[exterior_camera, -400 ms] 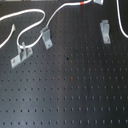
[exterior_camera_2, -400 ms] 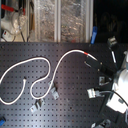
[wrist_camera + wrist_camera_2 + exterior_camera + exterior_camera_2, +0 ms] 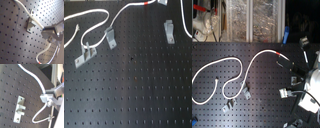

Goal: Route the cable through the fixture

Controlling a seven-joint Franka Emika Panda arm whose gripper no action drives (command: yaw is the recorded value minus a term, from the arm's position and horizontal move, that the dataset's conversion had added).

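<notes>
My fingers [image 3: 48, 99] are closed on the cable [image 3: 37, 81], which both wrist views show running into the clamp; the fingertips themselves are too blurred to separate there. The first exterior view leaves me out altogether, and the second exterior view shows my arm only as a pale mass at the second exterior view's right edge, partly cut off.

The cable [image 3: 239, 67] lies in loops across the black pegboard surface [image 3: 262, 105], its red-orange band [image 3: 278, 52] close to my arm. In the first exterior view the cable runs out of frame at the top and left.

I count three grey brackets in the first exterior view: one [image 3: 85, 56] low, one [image 3: 109, 37] with the cable passing just beside it, and one [image 3: 168, 29] apart from the cable. Each wrist view shows just one bracket [image 3: 19, 111].
</notes>
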